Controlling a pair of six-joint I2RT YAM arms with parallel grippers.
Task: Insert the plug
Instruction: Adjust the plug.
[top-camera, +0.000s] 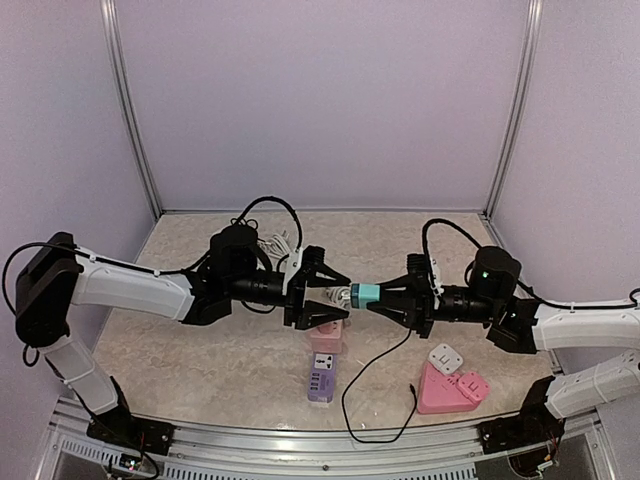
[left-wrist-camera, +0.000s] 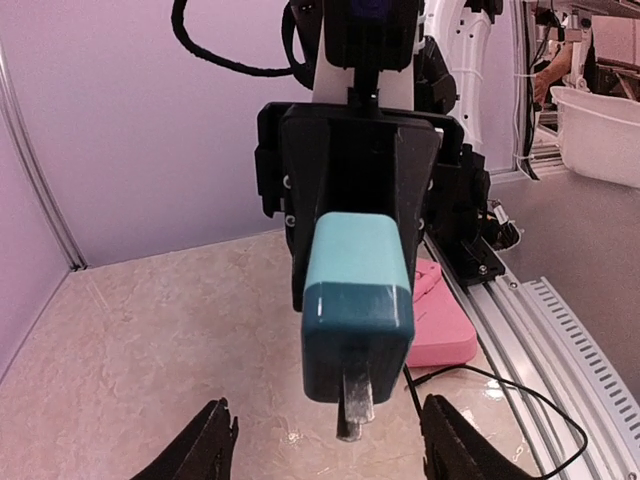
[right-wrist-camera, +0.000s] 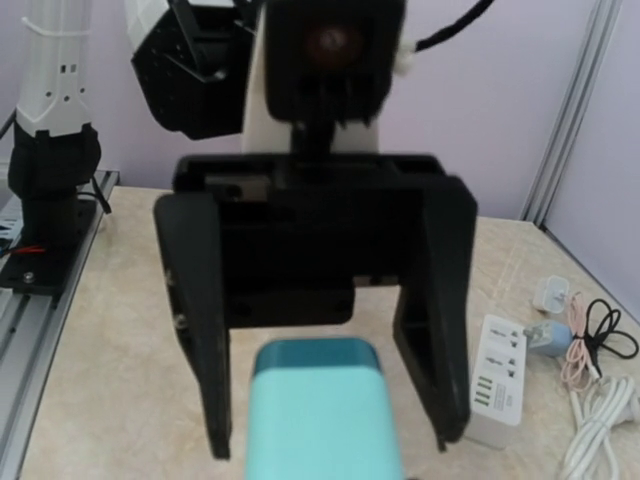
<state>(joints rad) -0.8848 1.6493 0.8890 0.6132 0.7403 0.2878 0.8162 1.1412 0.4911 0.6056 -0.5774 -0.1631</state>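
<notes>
Beige marble-look table, two arms facing each other nose to nose above it. The left gripper has its jaws spread wide. From the left wrist cam, its fingertips sit either side of the plug's front end w/o touching it. The right gripper is pinching the plug from behind, one finger on each side.

On the table near the right arm there's a pink triangular block w/ a small white adapter at its top edge. The power strip lies near the front edge, mid-table, purple-ish w/ a white socket face. It has markings, but they're too small to read.

The plug is up in the air between the two grippers, roughly over the power strip area and not touching the table. It's a boxy charger-type body w/ rounded corners, two-tone. The half in the right jaws is light mint, the front half darker teal. A metal pin sticks out of the dark end toward the left gripper. Can't make out any logo or text on it, and the right wrist view is blurry up close.
</notes>
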